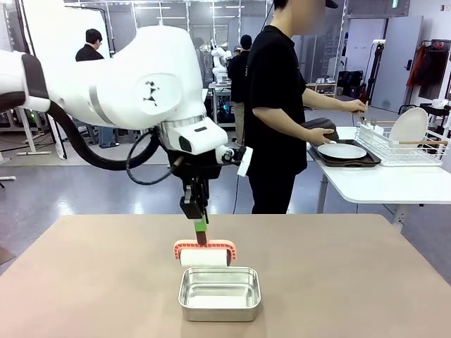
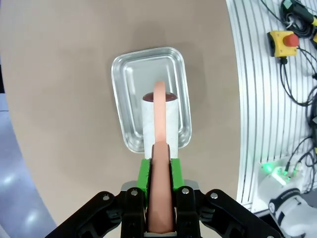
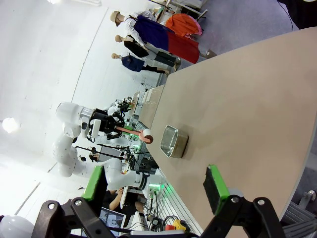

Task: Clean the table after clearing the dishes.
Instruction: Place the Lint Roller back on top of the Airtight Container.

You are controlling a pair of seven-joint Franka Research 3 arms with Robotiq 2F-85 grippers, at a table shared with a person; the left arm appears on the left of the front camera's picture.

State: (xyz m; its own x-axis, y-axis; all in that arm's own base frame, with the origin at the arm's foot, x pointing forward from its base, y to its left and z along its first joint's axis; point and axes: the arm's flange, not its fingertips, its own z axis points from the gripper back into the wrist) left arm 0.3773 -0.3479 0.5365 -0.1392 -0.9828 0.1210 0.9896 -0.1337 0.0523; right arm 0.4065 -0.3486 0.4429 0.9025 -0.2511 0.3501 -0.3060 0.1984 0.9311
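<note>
One tool in use: the left gripper (image 1: 201, 227) is clenched on the salmon-pink handle of a lint roller (image 1: 204, 252), green pads (image 2: 144, 174) pressed against both sides of the handle. Gripper points straight down from the left arm (image 1: 106, 77). White roll of the roller hangs just below the fingertips, lying crosswise.

Directly beneath the roll, in the left wrist view, sits a small rectangular steel pan (image 2: 151, 96); whether the roll touches the pan cannot be told. From the front, the pan is just below the roller. Pan rests on the table (image 1: 84, 282), beige top bare around it.

Right gripper (image 3: 153, 191) stands open, green-padded fingers spread wide with nothing between them, held apart from the table and looking along its surface toward the pan and the left arm farther off.

Well beyond the left gripper, past the table's far edge, a person (image 1: 275, 105) in black stands at a smaller white table (image 1: 380, 183). One hand (image 1: 325, 134) rests by a white plate (image 1: 342, 151) on a dark tray (image 1: 349, 160). Beside it, a white wire rack (image 1: 402, 144) holds another plate upright.
</note>
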